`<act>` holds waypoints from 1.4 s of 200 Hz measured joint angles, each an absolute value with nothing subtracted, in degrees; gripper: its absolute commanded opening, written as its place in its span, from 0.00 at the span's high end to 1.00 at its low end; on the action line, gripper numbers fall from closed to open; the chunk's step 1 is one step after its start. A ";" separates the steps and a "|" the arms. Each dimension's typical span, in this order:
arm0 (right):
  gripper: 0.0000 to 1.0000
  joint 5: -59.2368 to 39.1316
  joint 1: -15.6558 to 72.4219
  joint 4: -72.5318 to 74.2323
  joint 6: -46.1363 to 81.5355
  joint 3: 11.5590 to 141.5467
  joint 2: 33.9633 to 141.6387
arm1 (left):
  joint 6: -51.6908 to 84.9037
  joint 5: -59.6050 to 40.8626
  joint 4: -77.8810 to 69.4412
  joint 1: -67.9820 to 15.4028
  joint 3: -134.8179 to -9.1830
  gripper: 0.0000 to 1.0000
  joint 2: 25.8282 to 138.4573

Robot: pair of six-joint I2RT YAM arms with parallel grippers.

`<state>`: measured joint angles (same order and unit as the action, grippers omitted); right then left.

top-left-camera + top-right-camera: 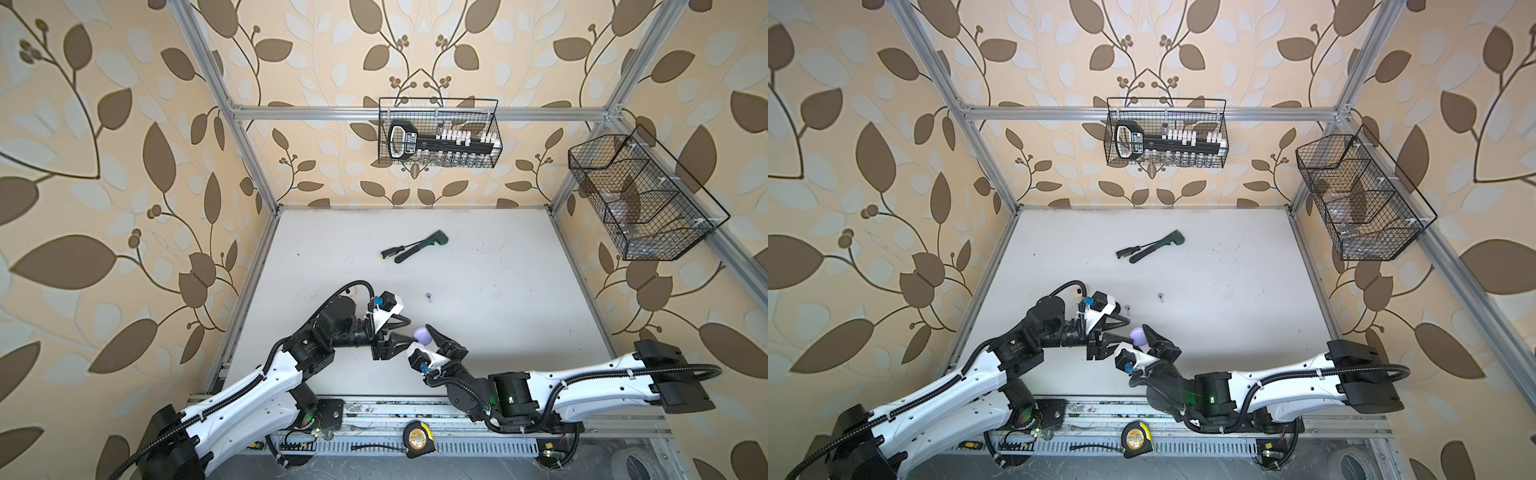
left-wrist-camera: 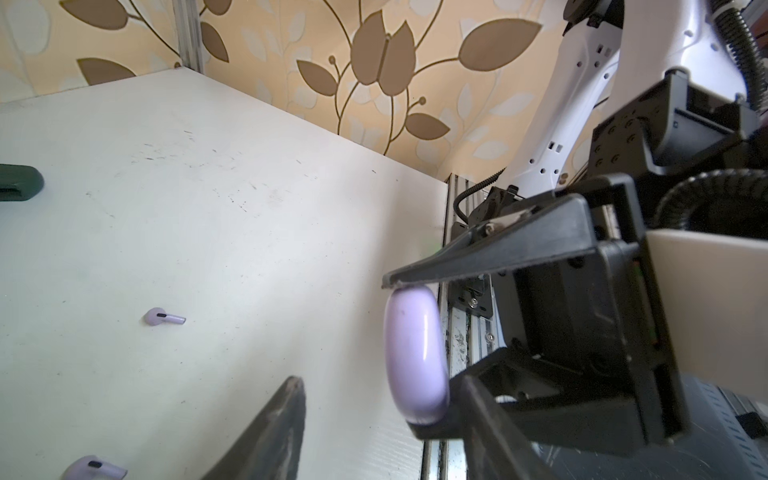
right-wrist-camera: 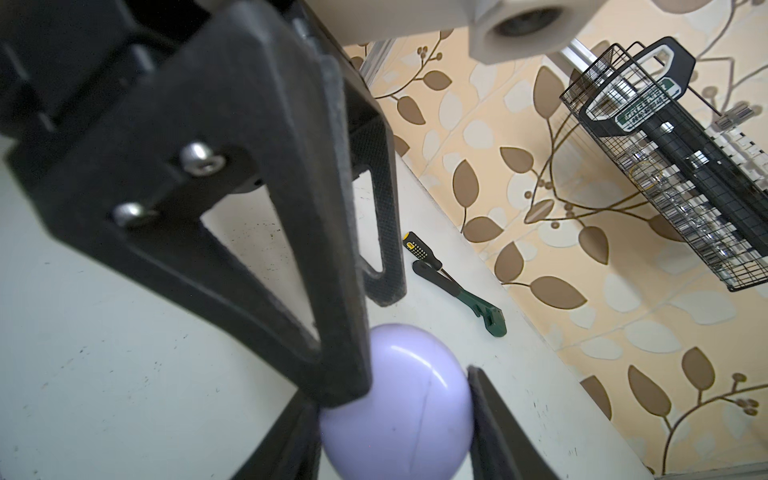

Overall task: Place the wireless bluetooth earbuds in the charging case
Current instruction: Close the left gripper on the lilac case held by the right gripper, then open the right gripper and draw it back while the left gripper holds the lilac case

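**Item 1: charging case** [image 3: 415,415]. Lilac, glossy, pebble-shaped, lid closed.
- Location: toward 6 o'clock of the table's [image 1: 519,311] middle in both top views. It appears to be lifted clear of the surface.
- Holder: the right gripper [image 2: 419,332] is clamped on 2 opposite edges of the case.
- Left gripper [image 1: 411,330]: it enters from 9 o'clock with jaws apart, grasping nothing. 1 of its fingers [image 3: 332,365] rests against the case's upper curve.
- Handling, judged: light, rigid and slick. The rounded shell could squirt out of a pinch placed on the curve. It is best held across the edges of the lower half, which leaves the lid free to swing. The hinge probably dislikes forcing.

**Item 2: earbuds.** 2 are in view, both lilac and stemmed, lying loose on the table apart from the case.
- Location: 1 [image 1: 1160,296] lies at 1 o'clock from the case, the other [image 1: 1128,308] at 11 o'clock.
- Handling, judged: tiny, very light, smooth and easily flicked away. Each is best taken across the stem, leaving the bulb end free.

**Markings.**
- Case: no brand is visible, only a thin dark line in the right wrist view.
- Tool rack [image 3: 648,104] in the wire basket [image 1: 436,99] at 12 o'clock: white lettering on a green label, too blurred to read.
- Tape measure [image 1: 417,437] at 6 o'clock: a yellow face label, illegible.
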<state>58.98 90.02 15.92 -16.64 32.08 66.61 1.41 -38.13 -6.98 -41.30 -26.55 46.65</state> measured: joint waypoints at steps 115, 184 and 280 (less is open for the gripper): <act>0.74 62.83 90.67 19.09 -21.85 32.08 69.14 | -0.25 -40.73 -4.47 -42.11 -29.65 0.53 51.79; 0.75 63.44 91.13 20.69 -24.93 31.70 70.17 | -1.63 -41.65 -3.79 -42.94 -30.35 0.60 53.17; 0.41 63.24 91.66 19.92 -25.04 31.33 69.58 | -2.68 -41.85 -2.72 -43.59 -31.00 1.00 53.95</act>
